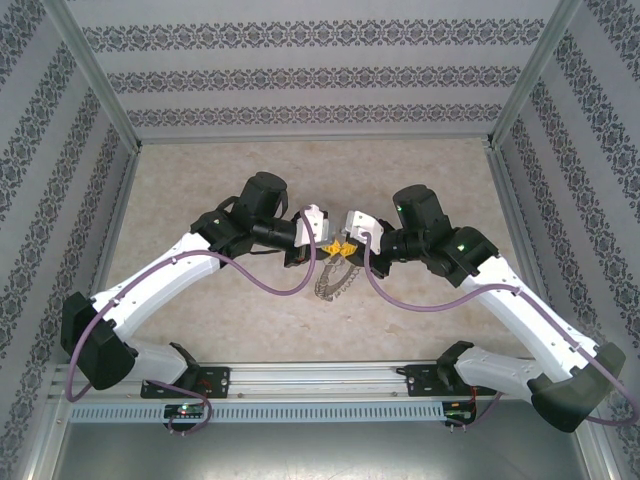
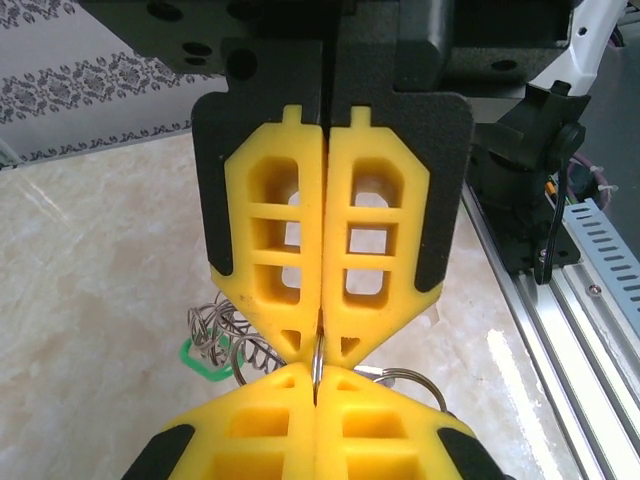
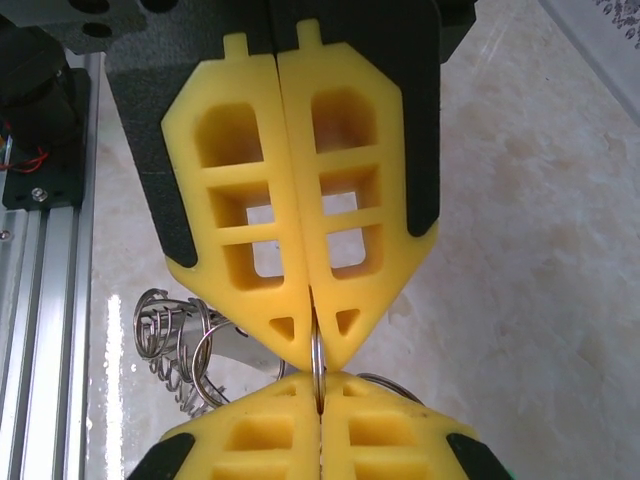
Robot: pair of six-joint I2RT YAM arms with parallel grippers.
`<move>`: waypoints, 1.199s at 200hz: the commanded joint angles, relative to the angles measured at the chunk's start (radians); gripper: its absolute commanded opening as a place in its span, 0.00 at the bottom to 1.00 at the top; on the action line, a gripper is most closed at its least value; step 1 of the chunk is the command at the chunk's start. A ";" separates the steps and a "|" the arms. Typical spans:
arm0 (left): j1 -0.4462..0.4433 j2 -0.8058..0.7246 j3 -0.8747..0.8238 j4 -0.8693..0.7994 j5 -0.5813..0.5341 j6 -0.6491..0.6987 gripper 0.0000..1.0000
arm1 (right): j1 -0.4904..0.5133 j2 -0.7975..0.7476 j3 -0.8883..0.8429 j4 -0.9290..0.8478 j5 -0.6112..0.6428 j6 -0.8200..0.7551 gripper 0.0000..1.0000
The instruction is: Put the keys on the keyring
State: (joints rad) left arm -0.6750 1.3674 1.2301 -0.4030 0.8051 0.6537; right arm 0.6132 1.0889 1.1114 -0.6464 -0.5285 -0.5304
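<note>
Nearest the arm bases, the keyring hangs as a grey tangle, its separate loops too small to tell apart from above. Whether it touches the table cannot be told. Just beyond, the left gripper and right gripper meet tip to tip, each pressed closed on one thin loop of it. A green key head peeks out, mostly hidden behind coils.
</note>
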 commanded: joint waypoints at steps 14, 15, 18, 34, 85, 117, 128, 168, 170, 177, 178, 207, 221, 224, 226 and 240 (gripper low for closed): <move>-0.015 -0.055 -0.089 0.223 0.065 -0.113 0.00 | -0.013 -0.014 -0.068 0.053 0.025 0.000 0.13; -0.015 -0.056 -0.091 0.230 0.067 -0.116 0.00 | -0.014 -0.014 -0.071 0.054 0.024 0.002 0.14; -0.015 -0.059 -0.098 0.248 0.075 -0.129 0.00 | -0.020 -0.015 -0.077 0.057 0.021 0.004 0.14; -0.015 -0.077 -0.138 0.348 0.092 -0.193 0.00 | -0.039 -0.018 -0.092 0.065 -0.007 0.011 0.18; -0.015 -0.094 -0.250 0.670 0.166 -0.409 0.00 | -0.048 -0.033 -0.117 0.130 -0.081 0.055 0.19; -0.015 -0.109 -0.263 0.619 0.118 -0.381 0.00 | -0.058 -0.075 -0.120 0.132 -0.042 0.055 0.22; -0.015 -0.110 -0.249 0.558 0.104 -0.344 0.00 | -0.059 -0.097 -0.122 0.133 -0.023 0.050 0.28; -0.015 -0.108 -0.221 0.468 0.067 -0.276 0.00 | -0.060 -0.126 -0.117 0.100 0.032 0.025 0.36; -0.015 -0.108 -0.221 0.468 0.066 -0.276 0.00 | -0.060 -0.127 -0.116 0.100 0.032 0.023 0.36; -0.015 -0.108 -0.219 0.468 0.070 -0.276 0.00 | -0.059 -0.126 -0.115 0.101 0.033 0.022 0.35; -0.015 -0.108 -0.218 0.467 0.069 -0.276 0.00 | -0.058 -0.126 -0.115 0.101 0.033 0.022 0.35; -0.015 -0.107 -0.211 0.455 0.071 -0.272 0.00 | -0.055 -0.131 -0.115 0.117 0.037 0.015 0.35; -0.016 -0.107 -0.204 0.438 0.070 -0.263 0.00 | -0.053 -0.125 -0.115 0.128 0.062 0.009 0.32; -0.015 -0.107 -0.204 0.434 0.069 -0.261 0.00 | -0.051 -0.123 -0.113 0.125 0.060 0.006 0.31; -0.015 -0.108 -0.203 0.431 0.069 -0.260 0.00 | -0.050 -0.121 -0.111 0.122 0.059 0.003 0.30; -0.015 -0.108 -0.192 0.398 0.055 -0.234 0.00 | -0.041 -0.112 -0.096 0.108 0.057 -0.013 0.27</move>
State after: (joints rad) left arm -0.6754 1.2854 0.9901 0.0372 0.8627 0.3668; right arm 0.5591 0.9665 1.0046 -0.5373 -0.4904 -0.5110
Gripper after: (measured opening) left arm 0.065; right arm 0.296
